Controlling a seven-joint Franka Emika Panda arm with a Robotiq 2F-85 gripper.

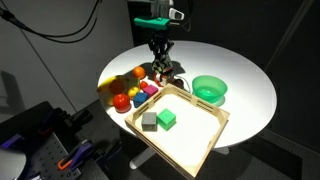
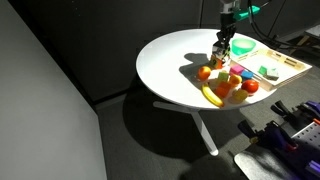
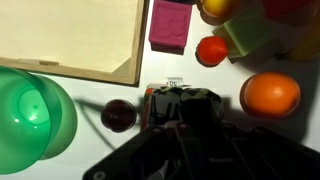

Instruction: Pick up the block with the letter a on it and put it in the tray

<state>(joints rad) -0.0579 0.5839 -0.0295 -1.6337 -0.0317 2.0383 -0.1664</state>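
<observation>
1. Block with the letter A sits on the round white table, directly under the gripper; in the wrist view the gripper's dark patterned fingertips cover part of it.
2. Gripper reaches straight down over the block but is still well above it, not pinching it; the fingers are nearly closed.
3. Lifting has not happened as far as the pictures show: the block looks to rest on the table, among small fruit-like toys and coloured cubes just beside the gripper.
4. Tray, a shallow light-wood square, lies near the gripper, toward the camera in an exterior view; its corner shows close ahead in the wrist view.
5. Inside the tray sit a plain green cube and a grey cube; the letter block is not there.
6. Green bowl stands beside the gripper, apart from the tray.
7. Judged progress: gripper above the block; grasping, lifting, carrying to the tray and releasing remain.
</observation>
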